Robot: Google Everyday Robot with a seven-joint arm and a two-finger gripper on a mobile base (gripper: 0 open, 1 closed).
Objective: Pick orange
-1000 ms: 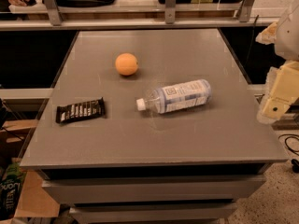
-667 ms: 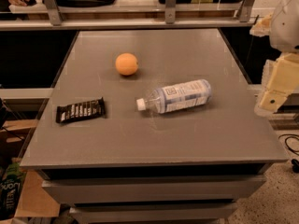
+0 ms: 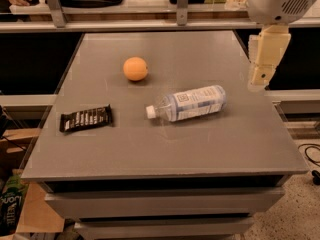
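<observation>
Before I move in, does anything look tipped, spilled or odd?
Only the bottle: it lies on its side, no spill visible. The orange sits apart, farther back. The hand hangs by the right edge of the table.

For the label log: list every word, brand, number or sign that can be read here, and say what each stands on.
No text can be quoted with certainty.
On the bottle: a label with bluish print, too blurred to read.
On the dark wrapper: white lettering, too blurred to read.
On the green package below the table: pale letters, too blurred to read.
On the orange: none.
On the gripper, over the table's right edge: none seen.
</observation>
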